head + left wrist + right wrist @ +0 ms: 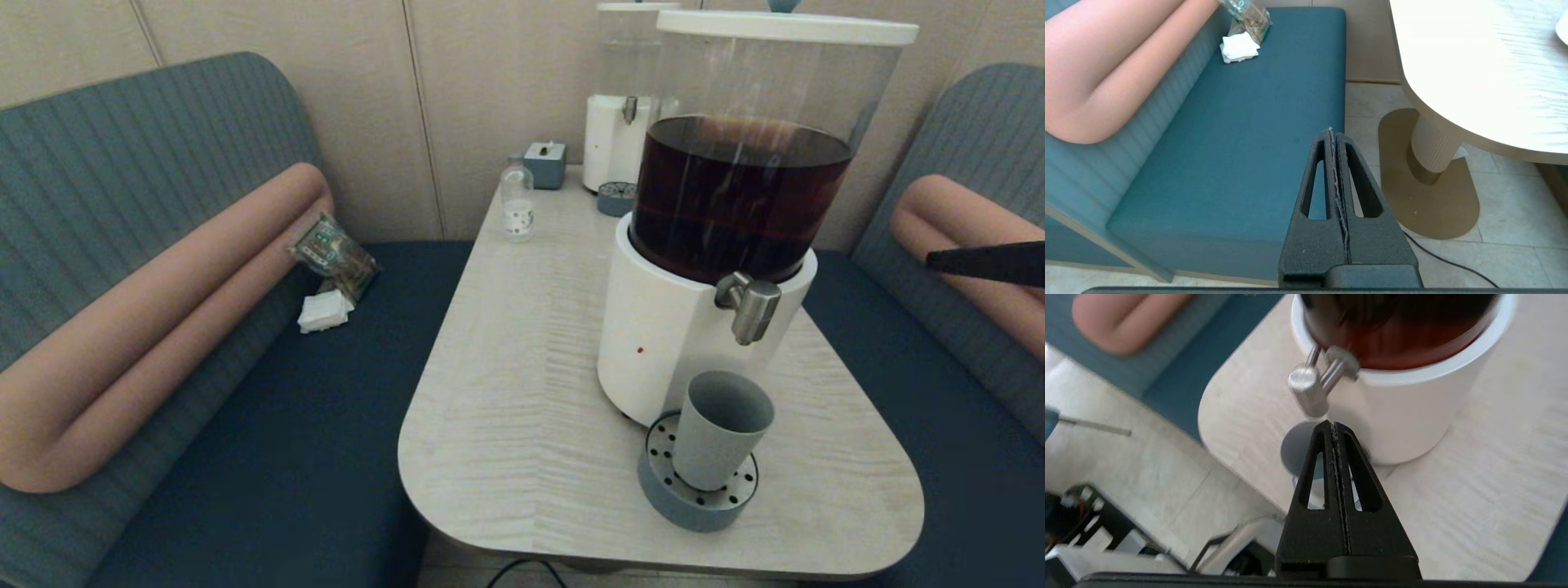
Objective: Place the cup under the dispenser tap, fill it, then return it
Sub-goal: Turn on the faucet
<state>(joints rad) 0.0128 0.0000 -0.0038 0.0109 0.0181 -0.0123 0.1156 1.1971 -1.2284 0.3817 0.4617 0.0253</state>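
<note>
Grey-blue cup (722, 428) upright on drip tray (663, 490) below dispenser tap (749, 306) — right gripper (1333, 425) clenched, empty, off to the right of cup, left gripper (1332, 132) clenched, away from cup

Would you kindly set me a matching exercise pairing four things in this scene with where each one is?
1. grey-blue tapered cup
2. small clear plastic bottle
3. folded white napkin
4. brushed-steel dispenser tap

A. on the teal bench seat
B. on the round perforated drip tray
C. jutting from the white dispenser base, above the cup
D. on the table near the wall

Pairs: 1-B, 2-D, 3-A, 4-C
</note>
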